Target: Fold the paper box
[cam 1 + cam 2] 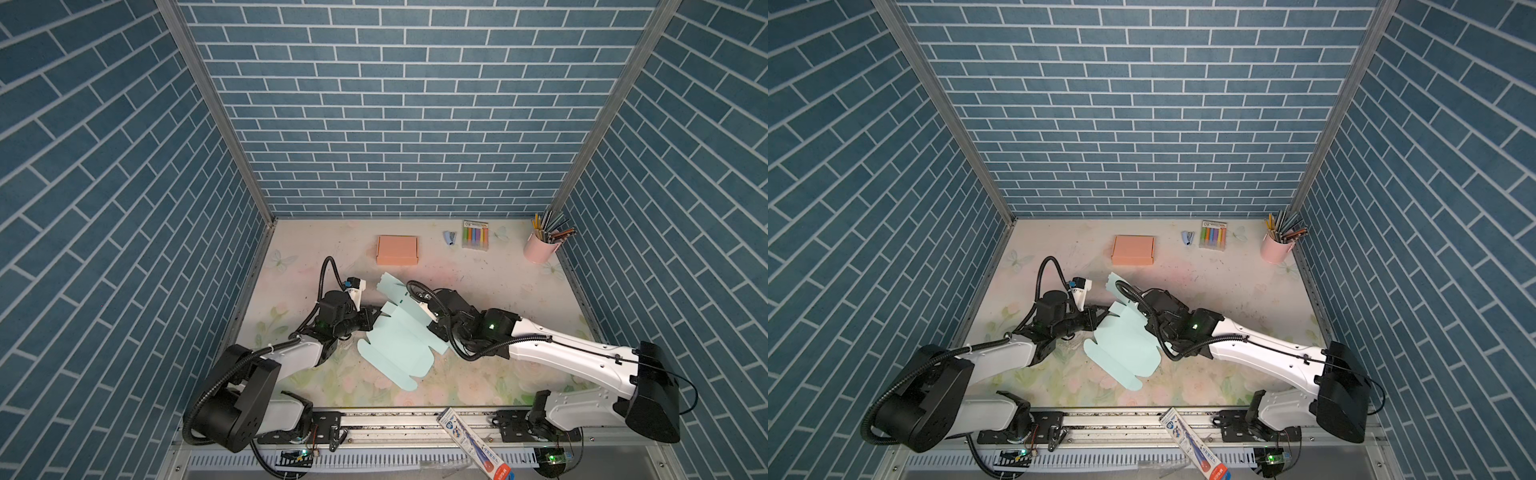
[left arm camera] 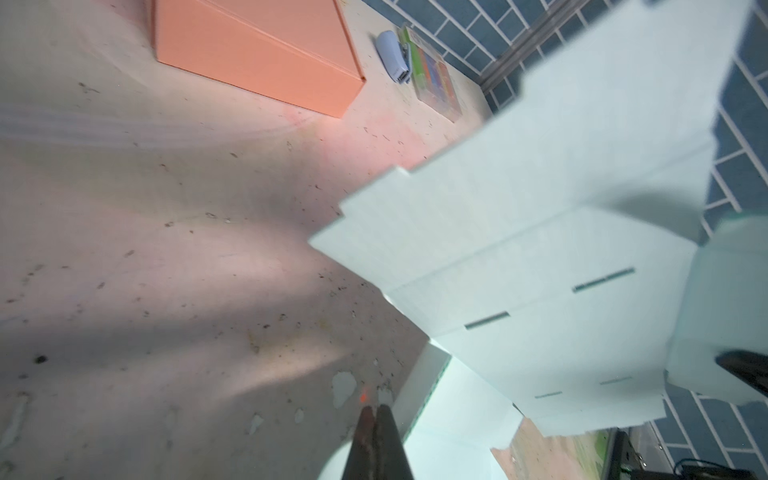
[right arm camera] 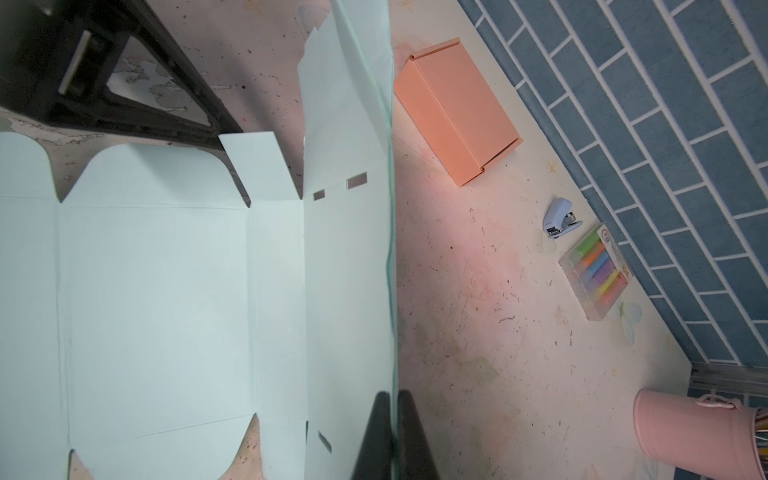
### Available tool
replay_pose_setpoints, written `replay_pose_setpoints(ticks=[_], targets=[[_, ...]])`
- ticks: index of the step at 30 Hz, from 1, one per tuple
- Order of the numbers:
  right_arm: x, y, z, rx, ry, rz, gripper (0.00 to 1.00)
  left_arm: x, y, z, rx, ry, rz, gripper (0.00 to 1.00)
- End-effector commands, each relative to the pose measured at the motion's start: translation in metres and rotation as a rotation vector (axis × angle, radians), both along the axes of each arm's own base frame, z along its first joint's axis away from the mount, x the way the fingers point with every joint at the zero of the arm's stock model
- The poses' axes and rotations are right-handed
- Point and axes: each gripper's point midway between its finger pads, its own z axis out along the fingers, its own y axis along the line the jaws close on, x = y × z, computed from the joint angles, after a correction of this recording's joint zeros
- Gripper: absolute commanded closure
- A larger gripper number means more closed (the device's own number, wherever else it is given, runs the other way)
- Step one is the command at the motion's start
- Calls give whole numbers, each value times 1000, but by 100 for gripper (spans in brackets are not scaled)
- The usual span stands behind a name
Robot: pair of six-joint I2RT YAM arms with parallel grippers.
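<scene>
Pale mint paper box (image 1: 395, 345); salmon-orange carton (image 1: 397, 250); pink cup (image 1: 538, 249); blue brick-patterned walls (image 1: 395, 124); faded floral tabletop (image 1: 478, 282).

The scuffed, flower-printed desk (image 1: 478, 291) carries a mint paper box (image 1: 395, 345), unfolded, at its centre. An orange box (image 1: 397, 250) sits at 12 o'clock, stapler (image 1: 449, 237) and markers (image 1: 475, 235) at 1, pencil cup (image 1: 538, 248) at 2.

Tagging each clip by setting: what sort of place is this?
Likely a staged robot booth dressed as a craft desk: blue brick-print walls on three sides, a floral tabletop, and a pink pencil cup, marker pack and stapler along the back.
</scene>
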Motion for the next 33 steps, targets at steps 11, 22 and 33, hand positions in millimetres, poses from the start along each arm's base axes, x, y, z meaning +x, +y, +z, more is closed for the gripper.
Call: replay_pose_setpoints(ticks=[11, 22, 33], targets=[[-1, 7, 7, -76, -69, 45, 100, -42, -52, 5, -52, 0, -120, 100], [-4, -3, -1, -252, -202, 76, 100, -14, 30, 52, -93, -115, 102, 100], [-12, 11, -17, -415, -310, 231, 100, 62, 50, 52, -64, -115, 181, 100]])
